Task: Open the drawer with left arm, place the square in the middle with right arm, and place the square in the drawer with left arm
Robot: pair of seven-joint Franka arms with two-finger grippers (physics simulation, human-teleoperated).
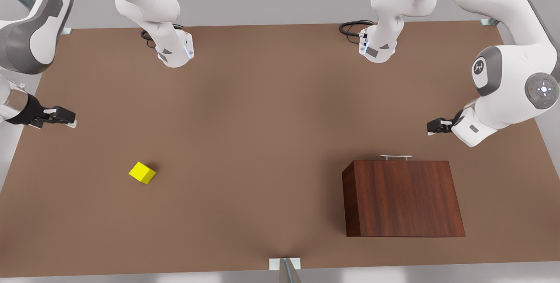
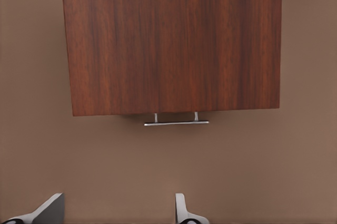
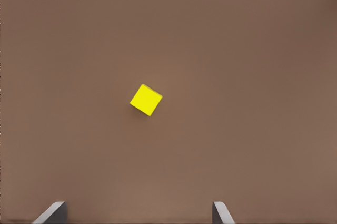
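Yellow square [image 1: 142, 172] rests apart on the counter [image 1: 262, 143]; closed drawer [image 1: 402, 197] faces the released left end effector [image 1: 433, 127], aligned for its handle [image 1: 396, 157]; right end effector [image 1: 68, 119], released, waits.

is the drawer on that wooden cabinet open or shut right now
Shut. The dark reddish-brown wooden cabinet shows no tray slid out, and its thin silver bar handle sits close against the front edge.

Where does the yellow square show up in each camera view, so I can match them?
Front view: the square lies alone on the table, toward the front view's left, far from the cabinet.
Left wrist view: not in it.
Right wrist view: the square lies near the picture's middle.
Shared landmark: the brown tabletop.
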